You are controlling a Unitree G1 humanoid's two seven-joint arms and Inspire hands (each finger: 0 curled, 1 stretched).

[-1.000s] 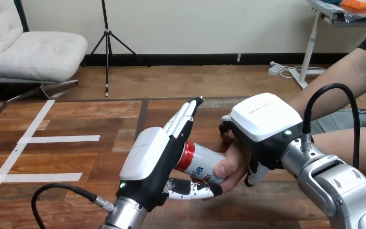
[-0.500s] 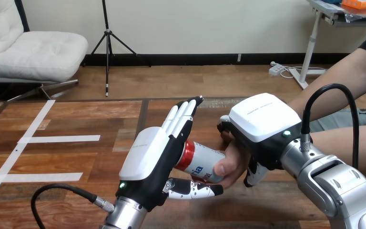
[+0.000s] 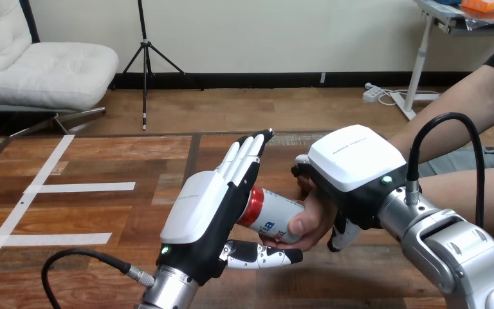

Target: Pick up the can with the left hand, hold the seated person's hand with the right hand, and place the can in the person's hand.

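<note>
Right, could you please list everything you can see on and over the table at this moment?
table: one, brown wood, across the view's lower part.
tape strips: several, white, on the table's left part.
can: one, silver with a red band, lying on its side in the person's hand, above the table.
person's hand: one, reaching in from the view's right, curled round the can.
left robot hand: one, black and white, fingers straight, at the can's red end.
right robot hand: one, black and white, fingers and thumb curled round the person's hand from above.
</note>
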